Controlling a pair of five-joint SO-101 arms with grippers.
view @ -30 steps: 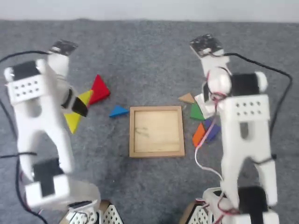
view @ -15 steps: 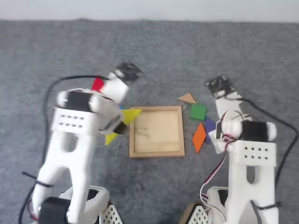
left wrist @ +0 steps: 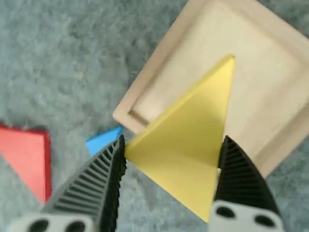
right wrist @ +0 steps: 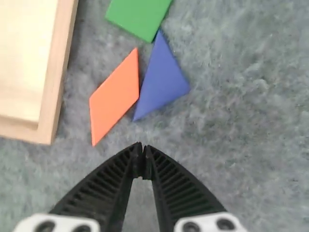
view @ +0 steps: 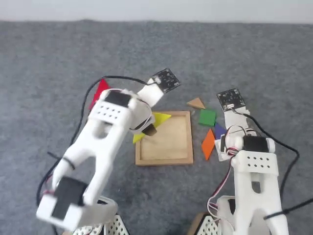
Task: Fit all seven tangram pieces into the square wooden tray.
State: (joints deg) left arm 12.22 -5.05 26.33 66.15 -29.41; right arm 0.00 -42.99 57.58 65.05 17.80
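The yellow triangle (left wrist: 186,130) is held clamped by the left gripper (left wrist: 172,144) above the tray (left wrist: 149,67) corner, the tray's floor lying just beyond (right gripper (right wrist: 140,162) closed, empty).

High view: left arm and its cable overlap part of the red triangle (view: 101,89). The arm also covers the far-left corner of the tray (view: 182,159) and the middle of the yellow triangle (view: 162,118), so only its two tips are clear. Right arm overlaps the dark-blue triangle (view: 220,130), only a sliver showing.
Left wrist: light-blue triangle (left wrist: 103,140) is mostly behind a finger of the left hand (left wrist: 174,143) and the yellow triangle. Red triangle and tray are clipped by the frame edge. Can't tell if the yellow triangle touches the tray.
Right wrist: green square (right wrist: 139,17) and tray are clipped by the frame edge.
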